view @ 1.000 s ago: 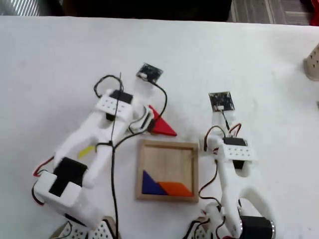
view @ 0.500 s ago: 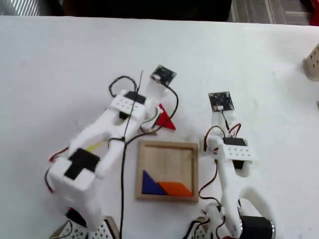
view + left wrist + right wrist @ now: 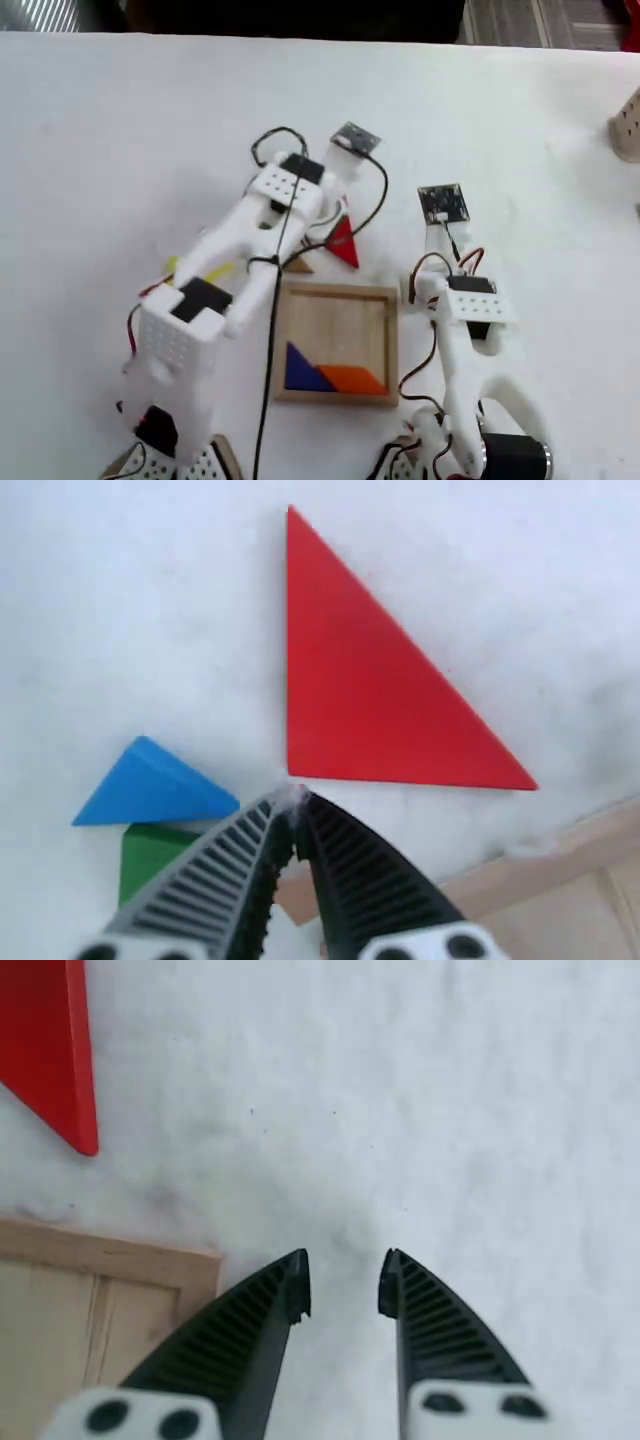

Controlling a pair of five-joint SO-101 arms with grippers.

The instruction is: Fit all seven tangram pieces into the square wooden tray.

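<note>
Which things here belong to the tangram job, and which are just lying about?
Job: wooden tray; blue piece and orange piece inside it; red triangle, small blue triangle, green piece on the table.
Lying about: perforated beige object at the table's edge.

Tabletop from above: tray, several coloured pieces, two arms.
Square wooden tray (image 3: 336, 291) holds a blue triangle (image 3: 303, 369) and an orange parallelogram (image 3: 353, 378), touching, along its near rim. Red triangle (image 3: 344, 243) lies just beyond the far rim, at the left arm's (image 3: 240, 265) tip. Right arm (image 3: 468, 335) stands beside the tray.
</note>
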